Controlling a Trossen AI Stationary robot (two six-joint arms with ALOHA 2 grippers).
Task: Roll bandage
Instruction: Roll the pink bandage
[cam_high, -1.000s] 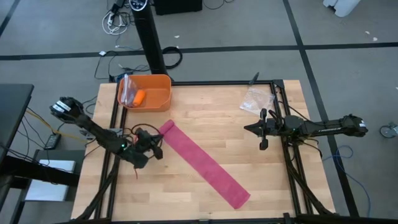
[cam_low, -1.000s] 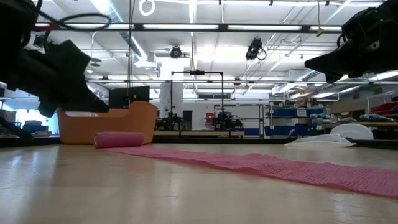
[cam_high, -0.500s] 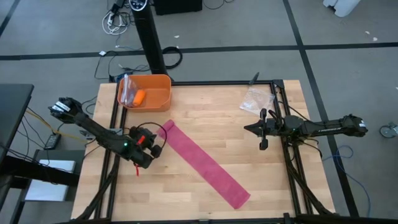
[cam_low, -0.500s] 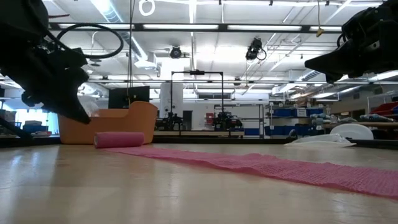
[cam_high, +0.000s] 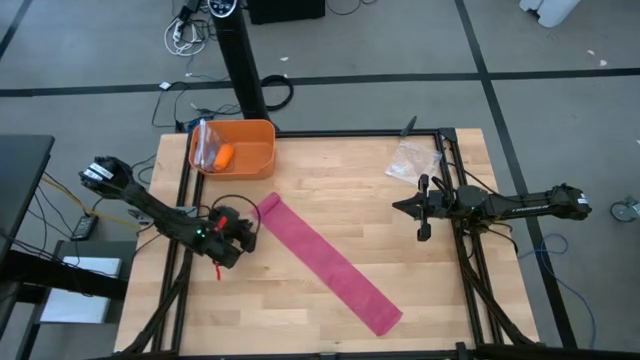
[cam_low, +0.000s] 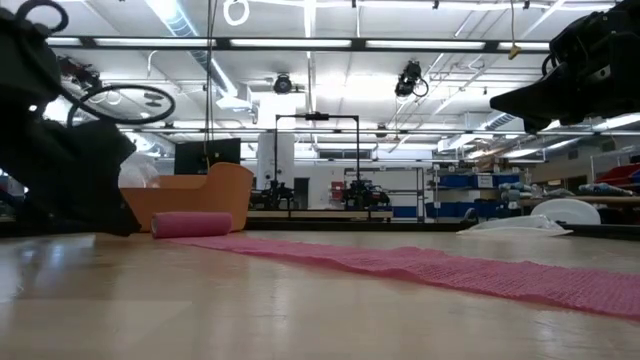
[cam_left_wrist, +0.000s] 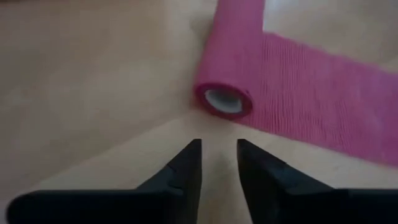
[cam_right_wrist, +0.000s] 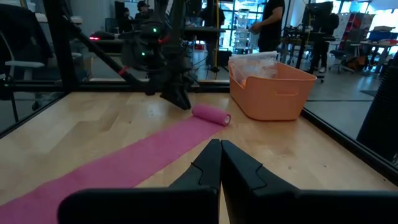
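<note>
Bandage (cam_high: 325, 264) lies on the counter (cam_high: 330, 190) as a long magenta-pink strip running diagonally from the far left toward the near right; only its far-left end is rolled, forming a short cylinder (cam_left_wrist: 224, 99) with a pale hollow core facing the left wrist camera. The rest of the strip is flat on the wood, with the free end at the near right. Left claw (cam_high: 243, 233) sits low at the counter surface just beside the rolled end, on its left, not touching it; in the left wrist view the two dark fingers (cam_left_wrist: 186, 168) stand a narrow gap apart with nothing between them, tips pointing at the roll's open end. Right claw (cam_high: 422, 207) hovers above the right part of the counter, well apart from the bandage, fingers pressed together and empty in the right wrist view. Orange bin (cam_high: 240, 150) stands at the far left corner of the counter, near the roll, holding a small orange object (cam_high: 224, 155) and some clear plastic. A clear crinkly bag (cam_high: 412, 160) lies at the far right, just beyond the right claw. People stand in the room behind, seen in the right wrist view.
</note>
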